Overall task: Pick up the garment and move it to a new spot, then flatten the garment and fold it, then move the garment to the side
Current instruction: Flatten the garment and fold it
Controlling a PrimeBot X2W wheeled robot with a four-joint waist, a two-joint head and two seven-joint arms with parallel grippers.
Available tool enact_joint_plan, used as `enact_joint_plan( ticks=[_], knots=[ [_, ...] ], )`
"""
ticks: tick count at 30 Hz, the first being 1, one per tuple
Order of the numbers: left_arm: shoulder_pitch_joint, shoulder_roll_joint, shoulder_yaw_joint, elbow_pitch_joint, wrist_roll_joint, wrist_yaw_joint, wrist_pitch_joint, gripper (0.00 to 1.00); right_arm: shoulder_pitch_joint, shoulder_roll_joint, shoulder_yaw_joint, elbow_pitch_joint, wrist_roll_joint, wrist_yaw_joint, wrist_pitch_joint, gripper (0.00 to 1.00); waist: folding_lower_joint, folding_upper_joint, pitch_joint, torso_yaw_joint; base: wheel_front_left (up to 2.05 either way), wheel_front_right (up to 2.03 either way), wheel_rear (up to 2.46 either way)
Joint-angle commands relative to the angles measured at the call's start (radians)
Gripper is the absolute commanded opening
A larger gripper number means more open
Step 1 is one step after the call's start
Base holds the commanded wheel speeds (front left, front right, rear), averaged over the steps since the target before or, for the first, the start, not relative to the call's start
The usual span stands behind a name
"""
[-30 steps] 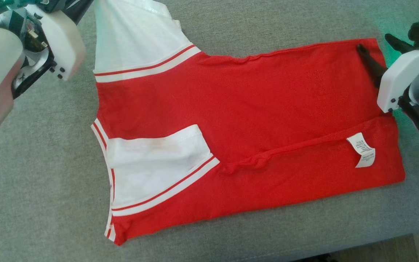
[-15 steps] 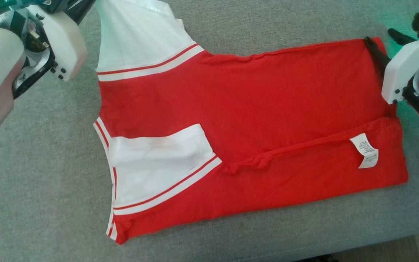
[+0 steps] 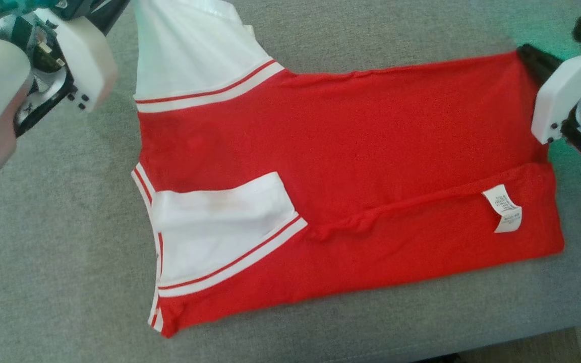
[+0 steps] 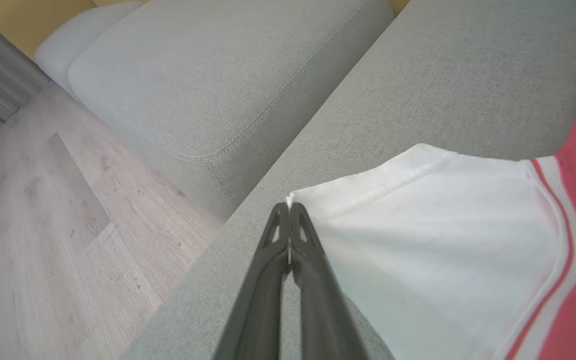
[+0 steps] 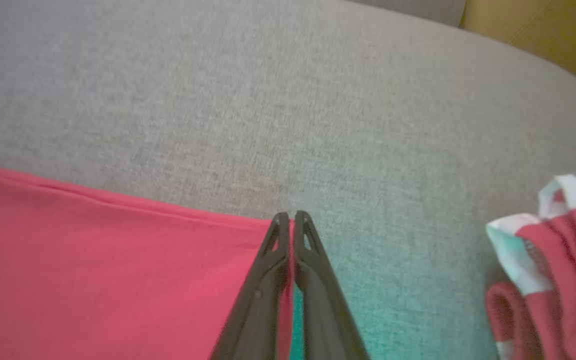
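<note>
Red and white garment point(image 3: 346, 151) spread on grey sofa cushion point(image 3: 43, 227), left pincer point(image 4: 289, 207) clamped on white sleeve point(image 4: 418, 225) corner, right pincer point(image 5: 291, 216) closed on red hem point(image 5: 118, 202) corner

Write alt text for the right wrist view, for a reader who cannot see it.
The right gripper, two long dark fingers, is pinched shut on the corner of a red garment lying flat on a grey sofa cushion. A crumpled red-and-white cloth sits at the right edge, and a green glow tints the cushion beside the fingers.
</note>
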Motion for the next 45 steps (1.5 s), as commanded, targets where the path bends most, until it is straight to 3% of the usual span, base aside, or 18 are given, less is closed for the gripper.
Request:
enact_joint_plan(
  ticks=[1, 10, 18, 31, 45],
  knots=[
    [-0.079, 0.039, 0.044, 0.002, 0.019, 0.002, -0.029, 0.0, -0.002, -0.031, -0.015, -0.008, 0.002, -0.001, -0.046, 0.0, 0.0, 0.0, -0.003, -0.001, 0.0, 0.0, 0.0],
    [-0.159, -0.011, 0.07, 0.14, 0.067, 0.008, -0.264, 0.0, -0.056, -0.015, -0.117, 0.04, 0.008, -0.001, -0.257, 0.0, 0.0, 0.0, -0.039, 0.007, 0.0, 0.0, 0.0],
    [-0.054, -0.047, 0.053, 0.128, 0.024, 0.002, -0.298, 0.0, 0.025, -0.024, -0.119, 0.025, 0.037, -0.001, -0.316, 0.0, 0.0, 0.0, -0.095, 0.039, 0.0, 0.0, 0.0],
    [0.171, 0.077, 0.046, -0.047, 0.031, 0.009, -0.32, 0.0, 0.24, -0.058, -0.16, -0.06, 0.073, -0.001, -0.384, 0.0, 0.0, 0.0, -0.168, 0.059, 0.0, 0.0, 0.0],
    [0.426, 0.192, 0.045, -0.307, 0.012, 0.157, -0.301, 0.0, 0.453, -0.027, -0.28, -0.148, 0.026, -0.001, -0.383, 0.0, 0.0, 0.0, -0.192, 0.063, 0.0, 0.0, 0.0]
  ],
)
